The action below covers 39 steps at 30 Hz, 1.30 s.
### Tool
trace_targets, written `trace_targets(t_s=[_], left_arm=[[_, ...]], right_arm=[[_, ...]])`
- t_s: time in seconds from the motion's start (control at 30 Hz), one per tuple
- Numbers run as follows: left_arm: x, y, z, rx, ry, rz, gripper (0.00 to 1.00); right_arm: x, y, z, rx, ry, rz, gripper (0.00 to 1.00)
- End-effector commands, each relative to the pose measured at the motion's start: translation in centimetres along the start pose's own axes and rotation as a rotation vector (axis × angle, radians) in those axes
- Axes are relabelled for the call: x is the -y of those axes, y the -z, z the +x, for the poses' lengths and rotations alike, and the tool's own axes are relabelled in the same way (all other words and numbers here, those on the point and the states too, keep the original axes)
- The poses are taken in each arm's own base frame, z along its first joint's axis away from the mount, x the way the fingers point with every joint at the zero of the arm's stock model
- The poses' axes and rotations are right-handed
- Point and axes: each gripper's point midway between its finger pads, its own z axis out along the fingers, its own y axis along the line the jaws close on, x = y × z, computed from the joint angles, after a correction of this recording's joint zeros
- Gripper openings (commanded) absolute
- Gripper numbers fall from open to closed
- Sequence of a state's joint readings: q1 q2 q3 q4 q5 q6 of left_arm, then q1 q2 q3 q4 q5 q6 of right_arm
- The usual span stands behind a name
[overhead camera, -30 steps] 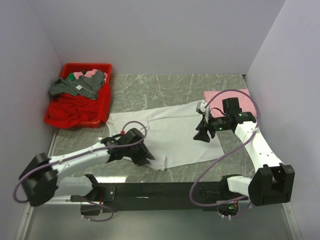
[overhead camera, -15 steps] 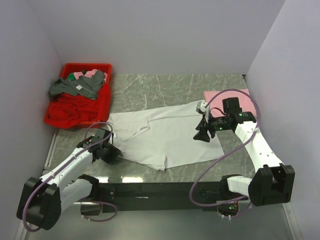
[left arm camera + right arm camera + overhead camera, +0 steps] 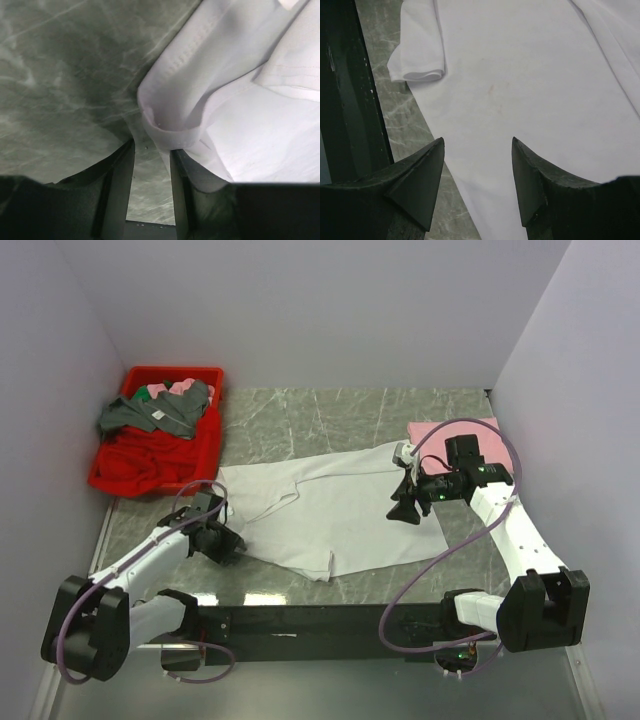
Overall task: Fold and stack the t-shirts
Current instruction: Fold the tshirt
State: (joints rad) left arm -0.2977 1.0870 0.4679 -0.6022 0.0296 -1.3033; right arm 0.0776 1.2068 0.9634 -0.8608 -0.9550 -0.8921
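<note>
A white t-shirt [image 3: 340, 510] lies spread and somewhat creased in the middle of the marble table. A pale pink t-shirt [image 3: 445, 429] lies folded at the back right. My left gripper [image 3: 228, 546] sits low at the white shirt's left edge. In the left wrist view the left gripper [image 3: 151, 147] is open, bare table showing through the gap. A rolled hem of the shirt [image 3: 170, 135] rests at its tips and drapes over the right finger. My right gripper [image 3: 403, 510] hovers open over the shirt's right part [image 3: 530, 75], nothing between its fingers.
A red bin [image 3: 211, 450] at the back left holds a grey garment [image 3: 150, 416] with red and pink clothes. A black rail [image 3: 300, 620] runs along the near edge. Pale walls close in the table on three sides. A rolled sleeve [image 3: 420, 55] lies near the rail.
My left arm has swung left, from the shirt's lower front hem to its left edge, and has barely moved in the last half second. The right arm has not moved.
</note>
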Motion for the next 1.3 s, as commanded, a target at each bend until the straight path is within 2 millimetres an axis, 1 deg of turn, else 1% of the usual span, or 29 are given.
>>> trace_targets(t_s=[0.0,0.1,0.17,0.2,0.3,0.37,0.43,0.5,0.53,0.6,0.67,0.73,0.87,0.93,0.97,1.0,1.07,1.13,1.17,1.2,1.27], left_arm=[[0.5,-0.5,-0.8,0.027,-0.029,-0.007,0.4],[0.3,-0.7,-0.8,0.02,-0.039,-0.029,0.39],[0.0,-0.8,-0.7,0.016,-0.051,-0.044,0.32],[-0.1,-0.8,-0.7,0.014,-0.057,-0.048,0.21],[-0.7,-0.6,-0.3,-0.004,-0.071,-0.051,0.0],[-0.9,-0.1,-0.2,-0.006,-0.072,-0.045,0.0],[-1.7,0.4,-0.1,-0.01,-0.076,-0.067,0.0],[-1.7,1.1,-0.3,0.003,-0.078,-0.052,0.0],[-2.3,1.5,-0.3,-0.002,-0.075,-0.07,0.0],[-2.3,2.3,-0.5,0.01,-0.073,-0.053,0.0],[-2.7,3.0,-0.9,0.019,-0.061,-0.057,0.0],[-3.0,3.4,-1.5,0.028,-0.057,-0.062,0.0],[-3.1,3.3,-1.2,-0.008,-0.052,-0.077,0.0],[-3.1,3.5,-1.7,-0.009,-0.042,-0.094,0.0],[-3.5,3.7,-1.8,-0.009,-0.033,-0.112,0.0],[-3.7,4.0,-2.5,0.004,-0.007,-0.121,0.0],[-3.2,4.8,-3.7,0.034,0.01,-0.104,0.01],[-2.9,5.5,-4.8,0.05,0.039,-0.079,0.08],[-2.7,5.6,-5.0,0.046,0.039,-0.072,0.12],[-2.4,5.9,-5.0,0.033,0.023,-0.059,0.18],[-2.0,5.9,-4.6,-0.002,-0.001,-0.048,0.23]], right_arm=[[0.2,0.8,-1.6,0.037,0.04,0.011,0.63],[0.1,0.8,-1.6,0.036,0.039,0.008,0.63],[0.1,0.9,-1.6,0.038,0.041,0.009,0.63],[0.2,0.9,-1.6,0.039,0.041,0.012,0.63],[0.1,1.0,-1.7,0.042,0.044,0.01,0.63],[0.0,1.0,-1.8,0.043,0.047,0.007,0.63],[0.0,1.1,-1.9,0.044,0.051,0.01,0.63],[0.0,1.2,-1.9,0.048,0.052,0.012,0.63],[0.0,1.2,-2.0,0.05,0.054,0.011,0.63],[-0.1,1.2,-2.1,0.052,0.056,0.009,0.63],[-0.2,1.2,-2.1,0.054,0.057,0.007,0.63],[-0.1,1.3,-2.3,0.057,0.061,0.009,0.63],[-0.2,1.5,-2.5,0.062,0.07,0.013,0.63],[-0.3,1.6,-2.5,0.065,0.074,0.016,0.63],[-0.4,1.6,-2.5,0.066,0.076,0.015,0.63],[-0.4,1.7,-2.7,0.069,0.082,0.018,0.63],[-0.3,1.7,-2.7,0.071,0.083,0.021,0.63],[-0.5,1.7,-2.8,0.074,0.084,0.013,0.63],[-0.5,1.7,-2.8,0.075,0.087,0.011,0.63],[-0.5,1.7,-2.9,0.075,0.089,0.01,0.63],[-0.5,1.8,-2.8,0.076,0.09,0.011,0.63]])
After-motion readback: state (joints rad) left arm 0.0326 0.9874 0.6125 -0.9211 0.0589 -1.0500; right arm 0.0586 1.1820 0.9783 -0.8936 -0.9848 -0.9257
